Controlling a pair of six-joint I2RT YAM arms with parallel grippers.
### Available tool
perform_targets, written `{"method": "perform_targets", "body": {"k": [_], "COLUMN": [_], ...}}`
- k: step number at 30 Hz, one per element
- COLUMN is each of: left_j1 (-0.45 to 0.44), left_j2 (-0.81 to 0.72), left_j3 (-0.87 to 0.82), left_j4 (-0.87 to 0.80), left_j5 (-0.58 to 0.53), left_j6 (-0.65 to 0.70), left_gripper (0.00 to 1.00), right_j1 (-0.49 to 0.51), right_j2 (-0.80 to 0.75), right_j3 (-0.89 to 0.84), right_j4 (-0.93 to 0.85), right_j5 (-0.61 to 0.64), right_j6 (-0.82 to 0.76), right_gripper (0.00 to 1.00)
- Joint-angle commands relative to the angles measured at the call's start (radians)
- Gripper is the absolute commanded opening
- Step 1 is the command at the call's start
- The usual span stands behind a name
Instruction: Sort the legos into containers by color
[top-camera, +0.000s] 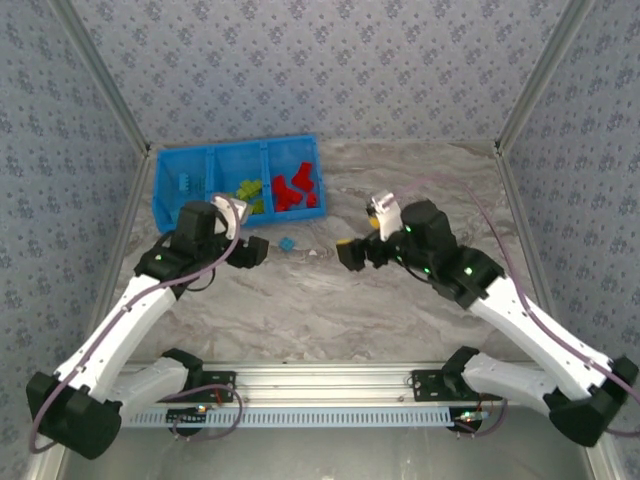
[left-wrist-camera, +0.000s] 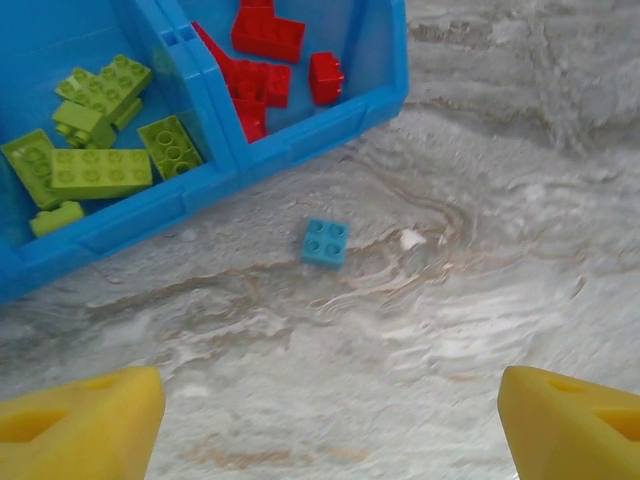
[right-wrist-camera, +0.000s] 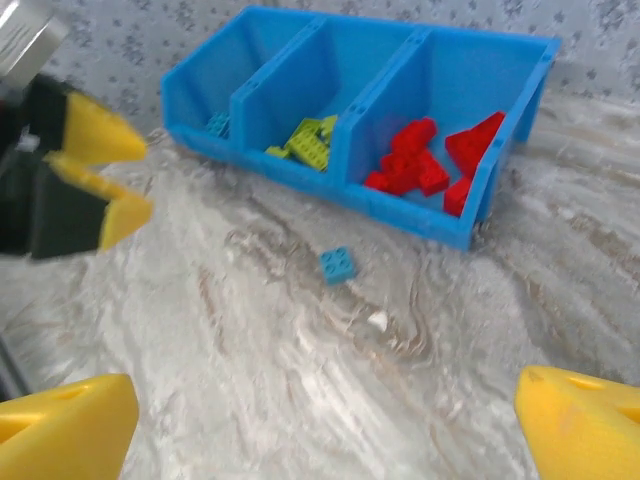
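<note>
On the tabletop (top-camera: 400, 310): grey-and-white marbled surface, smooth and matt, with brownish veins; a small white speck (left-wrist-camera: 410, 238) lies just beside the stray piece.
Room: walls (top-camera: 330, 60) papered in pale blue-grey with a small repeating floral print; slim metal posts (top-camera: 108, 85) stand at the corners, and a ribbed aluminium rail (top-camera: 330, 385) runs along the near edge between the arm bases.
Containers: one bright blue plastic tray (top-camera: 240, 146) at the far left of the surface, with three rectangular compartments side by side, thin dividing walls and a slightly glossy finish.
Left compartment: light blue bricks (right-wrist-camera: 218, 123), partly hidden by the wall.
Middle compartment: lime green bricks (left-wrist-camera: 100, 150) in a jumbled pile, most with their round studs up.
Right compartment: red bricks (left-wrist-camera: 262, 60), heaped against one another.
Stray piece: a loose brick (left-wrist-camera: 325, 242) — light blue, square, four studs up — lies flat on the marble. It is near the tray's front wall but apart from it, between the two grippers and nearer the left one.
Left arm: the left gripper (left-wrist-camera: 320, 430) hovers over the marble, its yellow wedge-shaped fingertips (left-wrist-camera: 80, 430) spread wide with nothing between them.
Right arm: the right gripper (right-wrist-camera: 320, 420) has its yellow fingertips at the frame's two lower corners, jaws fully apart and holding nothing.
</note>
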Motion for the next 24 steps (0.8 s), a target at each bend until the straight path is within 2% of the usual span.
{"method": "perform_targets", "body": {"k": [1, 5, 10, 13, 17, 21, 24], "left_j1": [-0.046, -0.079, -0.08, -0.082, -0.088, -0.094, -0.104], "left_j2": [0.095, 0.259, 0.523, 0.664, 0.776, 0.858, 0.88], "left_j3": [0.024, 0.06, 0.151, 0.236, 0.291, 0.339, 0.34], "left_j4": [0.023, 0.08, 0.118, 0.104, 0.148, 0.129, 0.132], "left_j5": [-0.022, -0.07, -0.141, -0.148, -0.131, -0.128, -0.126], "left_j6": [-0.144, -0.136, -0.081, -0.057, -0.048, -0.044, -0.037], "left_gripper": [0.85, 0.85, 0.83, 0.83, 0.82, 0.67, 0.47], "right_j1": [-0.001, -0.004, -0.004, -0.005, -0.008, -0.012, -0.013], "right_j2": [-0.096, -0.171, -0.169, -0.163, -0.152, -0.147, -0.147], "right_j3": [-0.076, -0.136, -0.157, -0.156, -0.152, -0.149, -0.156], "right_j4": [-0.058, -0.054, -0.059, -0.055, -0.06, -0.07, -0.067], "right_j5": [-0.09, -0.102, -0.083, -0.079, -0.073, -0.071, -0.065], "right_j6": [0.034, 0.081, 0.103, 0.108, 0.109, 0.112, 0.117], "right_gripper": [1.0, 1.0, 1.0, 1.0, 1.0, 1.0, 1.0]}}
